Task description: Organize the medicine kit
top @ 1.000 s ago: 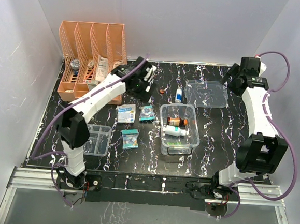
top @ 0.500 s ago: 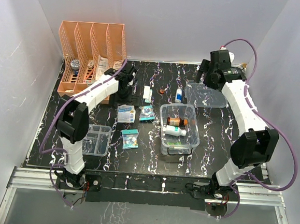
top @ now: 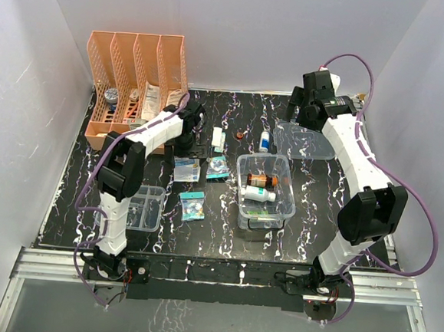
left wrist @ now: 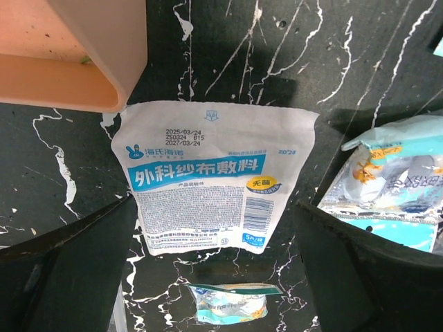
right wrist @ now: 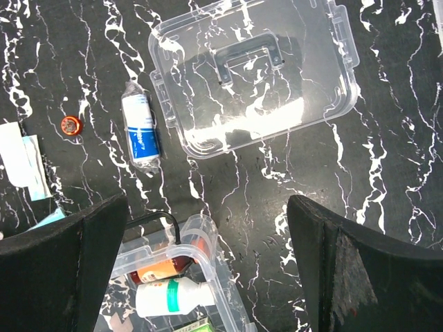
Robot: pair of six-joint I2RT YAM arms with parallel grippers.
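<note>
Black, white-veined bench (top: 318, 212) carries the medicine kit (top: 265, 213) near its middle, uncovered, with an orange bottle (top: 261, 181) and a white bottle (top: 257, 192) lying inside. Its clear lid (right wrist: 256, 76) lies flat, handle up, behind the kit and to the right, apart from it. Above the gap between them hangs the right pincer (right wrist: 208, 207), jaws spread wide and empty. By the orange file rack (top: 136, 82) the left pincer (left wrist: 216, 235) hovers over a white-and-blue gauze pouch (left wrist: 208, 173), jaws wide apart, gripping nothing. Small packets (top: 193, 206) lie between pouch and kit
</note>
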